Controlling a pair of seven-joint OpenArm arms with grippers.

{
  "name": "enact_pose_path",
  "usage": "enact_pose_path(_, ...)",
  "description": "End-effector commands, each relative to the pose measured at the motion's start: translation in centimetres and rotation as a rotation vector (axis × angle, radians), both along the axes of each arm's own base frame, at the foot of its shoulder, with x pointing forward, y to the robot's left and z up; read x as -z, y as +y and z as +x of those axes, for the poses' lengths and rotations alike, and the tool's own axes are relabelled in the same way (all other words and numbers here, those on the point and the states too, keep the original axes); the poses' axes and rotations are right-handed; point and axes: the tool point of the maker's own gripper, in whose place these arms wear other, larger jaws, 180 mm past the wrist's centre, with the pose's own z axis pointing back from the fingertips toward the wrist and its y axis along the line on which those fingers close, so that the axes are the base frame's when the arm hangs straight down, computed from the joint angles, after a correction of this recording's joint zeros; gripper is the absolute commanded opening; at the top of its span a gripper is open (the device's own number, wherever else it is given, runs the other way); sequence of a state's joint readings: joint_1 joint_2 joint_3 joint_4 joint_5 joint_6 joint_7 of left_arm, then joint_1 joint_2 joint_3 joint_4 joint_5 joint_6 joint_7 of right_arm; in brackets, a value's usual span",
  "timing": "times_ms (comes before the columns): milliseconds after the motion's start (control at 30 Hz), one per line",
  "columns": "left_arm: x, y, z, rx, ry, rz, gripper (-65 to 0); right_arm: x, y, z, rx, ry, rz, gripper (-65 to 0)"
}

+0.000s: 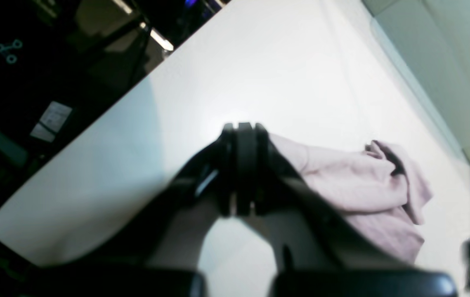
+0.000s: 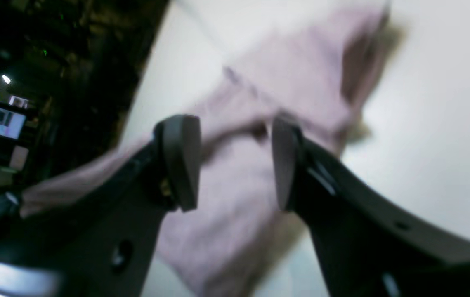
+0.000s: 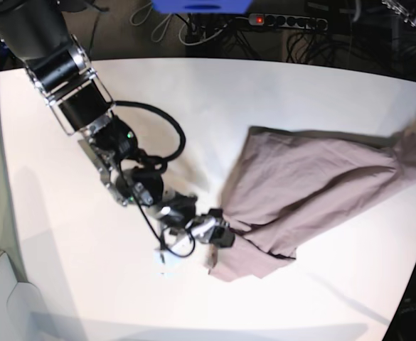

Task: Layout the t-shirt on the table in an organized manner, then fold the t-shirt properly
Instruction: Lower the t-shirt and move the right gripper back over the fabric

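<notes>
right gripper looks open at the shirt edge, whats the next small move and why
Probably move the open right gripper on over the t-shirt, lower it and close it on the cloth, then draw it outward. The jaws stand apart, empty, above the cloth, and the shirt lies bunched and creased on the table, not yet spread flat.

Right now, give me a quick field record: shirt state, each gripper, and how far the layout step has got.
shirt: t-shirt bunched and creased on the table, stretched toward the base view's right edge, not flat
right gripper: right gripper open, jaws apart over the shirt's near edge, no cloth pinched
left gripper: left gripper shut, holding an end of the shirt raised off the table
layout: not done, cloth overlapped in folds
fold: not started
</notes>
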State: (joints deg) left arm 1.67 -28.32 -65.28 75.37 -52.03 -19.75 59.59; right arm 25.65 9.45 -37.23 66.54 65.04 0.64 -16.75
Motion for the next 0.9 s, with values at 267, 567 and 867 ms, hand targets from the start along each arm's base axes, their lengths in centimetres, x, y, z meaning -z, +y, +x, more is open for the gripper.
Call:
enact_pose_path(267, -2.2, 0.8, 0.6, -0.002, -0.058, 0.038, -64.7, 3.6, 2.8, -5.1, 0.002, 0.14, 0.112, -35.9)
enact_pose_path(567, -0.4, -0.5, 0.3, 0.002, -0.045, -0.005, -64.7, 6.0, 8.8, -8.1, -0.102, 0.224, 0.099, -36.0)
enact_pose_path(867, 0.6, -0.9, -0.4, 0.0, -0.023, -0.018, -64.7, 4.3, 7.0, -7.0, -0.097, 0.164, 0.091, -36.0)
